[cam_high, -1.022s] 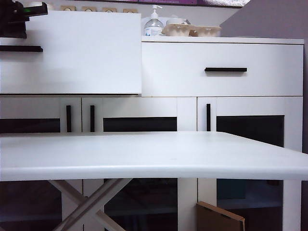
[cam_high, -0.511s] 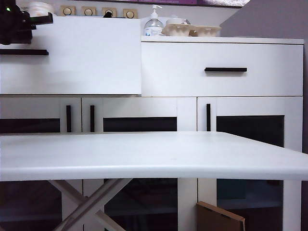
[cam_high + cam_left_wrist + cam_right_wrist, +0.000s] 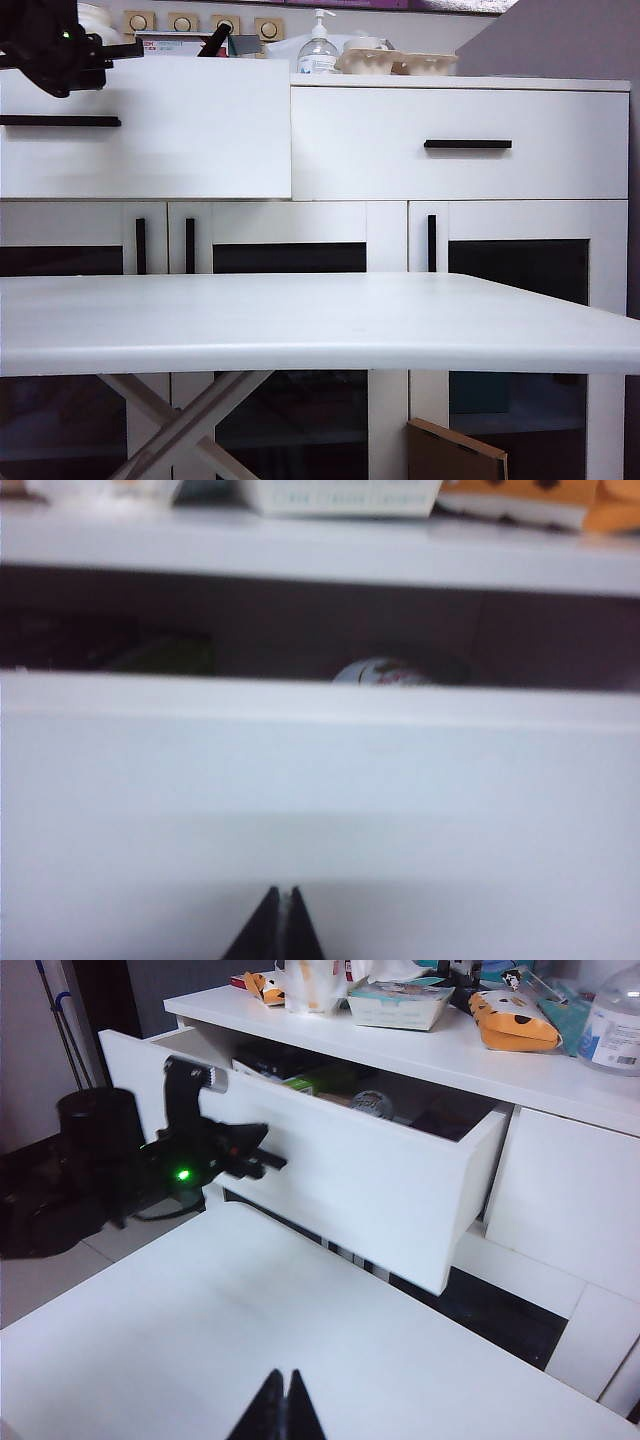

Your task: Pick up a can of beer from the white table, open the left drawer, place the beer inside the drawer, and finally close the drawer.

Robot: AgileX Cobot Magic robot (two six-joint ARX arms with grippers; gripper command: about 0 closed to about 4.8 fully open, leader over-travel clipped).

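A clear pump bottle [image 3: 319, 47] and egg cartons [image 3: 398, 62] top the cabinet [image 3: 500, 85].

My black left pincer [image 3: 281, 905], fingertips pressed together, faces the white drawer [image 3: 320, 780]; beyond it, a silver can [image 3: 382, 672]. My black right pincer [image 3: 279, 1397], likewise closed, hangs over the white table [image 3: 300, 1330]; ahead, an orange black-spotted pouch [image 3: 512, 1017]

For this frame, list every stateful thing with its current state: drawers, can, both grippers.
left drawer: pulled partly out, not closed.
can of beer: inside the left drawer.
wider drawer: closed.
left gripper: shut, empty, facing the left drawer's front.
right gripper: shut, empty, above the white table.
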